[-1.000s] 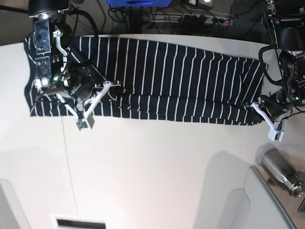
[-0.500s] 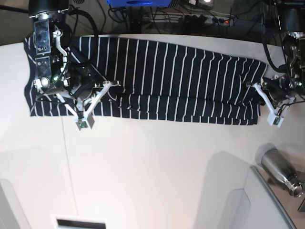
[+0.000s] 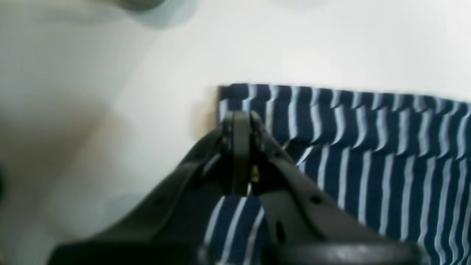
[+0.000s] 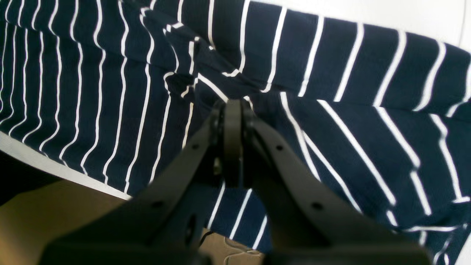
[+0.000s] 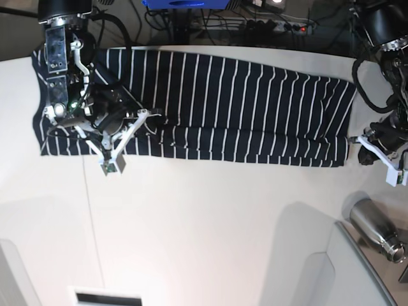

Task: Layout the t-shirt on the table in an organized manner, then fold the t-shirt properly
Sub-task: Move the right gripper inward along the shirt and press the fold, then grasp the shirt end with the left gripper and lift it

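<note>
The t-shirt [image 5: 242,108], dark navy with thin white stripes, lies stretched as a long band across the far part of the white table [image 5: 210,217]. My right gripper [image 5: 148,115] is at the shirt's left part. In the right wrist view it [image 4: 233,106] is shut on bunched fabric of the t-shirt [image 4: 349,121], with creases running to its tips. My left gripper [image 5: 361,136] is just off the shirt's right edge. In the blurred left wrist view it [image 3: 241,119] is shut, in line with the near corner of the t-shirt [image 3: 368,140]. I cannot see fabric between its jaws.
A steel bottle [image 5: 376,229] lies at the near right beside a grey panel [image 5: 357,274]. Cables and a power strip [image 5: 280,25] run behind the table's far edge. A thin dark seam [image 5: 92,223] crosses the tabletop at the left.
My left gripper swung from the shirt's near-right corner up along its right edge, then right and nearer, off the cloth. That edge now lies straighter. The right arm has not moved.
</note>
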Robot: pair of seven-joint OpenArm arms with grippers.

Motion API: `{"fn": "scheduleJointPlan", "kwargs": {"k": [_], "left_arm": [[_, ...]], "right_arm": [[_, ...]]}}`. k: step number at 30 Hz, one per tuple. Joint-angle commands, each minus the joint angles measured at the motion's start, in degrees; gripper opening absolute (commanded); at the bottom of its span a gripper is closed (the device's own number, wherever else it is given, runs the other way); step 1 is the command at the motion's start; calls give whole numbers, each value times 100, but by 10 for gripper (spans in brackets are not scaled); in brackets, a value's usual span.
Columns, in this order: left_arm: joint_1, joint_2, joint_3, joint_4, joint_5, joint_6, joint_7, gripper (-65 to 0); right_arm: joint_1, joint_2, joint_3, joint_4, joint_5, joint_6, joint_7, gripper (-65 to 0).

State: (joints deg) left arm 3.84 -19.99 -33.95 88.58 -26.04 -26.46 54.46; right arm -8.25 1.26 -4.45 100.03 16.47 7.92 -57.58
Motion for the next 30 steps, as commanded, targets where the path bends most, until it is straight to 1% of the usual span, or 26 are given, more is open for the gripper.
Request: {"fn": "scheduleJointPlan", "kwargs": {"k": [1, 2, 3, 5, 6, 7, 10, 11, 13, 15, 16, 17, 19, 20, 22, 24, 25, 27, 30], "left_arm": [[-10, -89, -240, -80, 42, 30, -70, -650], [-36, -63, -336, -290, 42, -22, -79, -650], [-54, -107, -380, -589, 42, -233, -79, -650], [-212, -265, -380, -1187, 42, -849, -79, -650], [-282, -370, -380, -1486, 42, -1236, -79, -650], [-353, -476, -398, -1776, 42, -1354, -79, -650], [-537, -687, -424, -2506, 42, -1354, -79, -650], [-599, -731, -424, -2743, 42, -1354, -79, -543], [-669, -766, -433, -3130, 42, -1354, -96, -283], [-687, -766, -442, -3350, 42, -1354, -237, -87], [-678, -748, -442, -3455, 42, -1354, -439, -10], [-652, -740, -433, -3543, 42, -1354, -650, 0], [-643, -722, -416, -3737, 42, -1354, -1072, 0], [-643, -713, -424, -3860, 42, -1354, -1195, 0], [-687, -704, -433, -4036, 42, -1354, -1283, 0], [-704, -696, -433, -4159, 33, -1354, -1301, -33], [-722, -696, -433, -4176, 33, -1354, -1301, -39], [-801, -669, -433, -4194, 33, -1354, -1301, -43], [-889, -529, -433, -4194, 33, -1354, -1301, -43]], "right_arm": [[3, 11, 10, 226, 72, -6, 110, -648], [-76, 28, 10, 322, 72, -6, 110, -648], [-138, 37, 10, 428, 54, -6, 119, -648], [-225, 46, 10, 542, 54, -6, 119, -650], [-252, 46, 10, 569, 54, -6, 119, -650], [-269, 46, 10, 569, 54, -6, 119, -650], [-278, 46, 10, 533, 54, -6, 127, -650], [-278, 46, 10, 533, 45, -6, 163, -650], [-322, 46, 10, 533, 45, -6, 286, -650], [-340, 46, 10, 533, 45, -6, 347, -650], [-340, 46, 10, 533, 45, -6, 347, -650], [-340, 46, 10, 533, 45, -6, 347, -650], [-340, 46, 10, 533, 45, -6, 347, -650], [-340, 46, 10, 533, 45, -6, 347, -650], [-340, 55, 10, 525, 45, -6, 347, -650], [-340, 116, 10, 525, 45, -6, 347, -650], [-340, 134, 10, 525, 45, -6, 347, -650], [-340, 151, 10, 525, 45, -6, 347, -650], [-340, 178, 10, 525, 45, -6, 347, -650]]}}
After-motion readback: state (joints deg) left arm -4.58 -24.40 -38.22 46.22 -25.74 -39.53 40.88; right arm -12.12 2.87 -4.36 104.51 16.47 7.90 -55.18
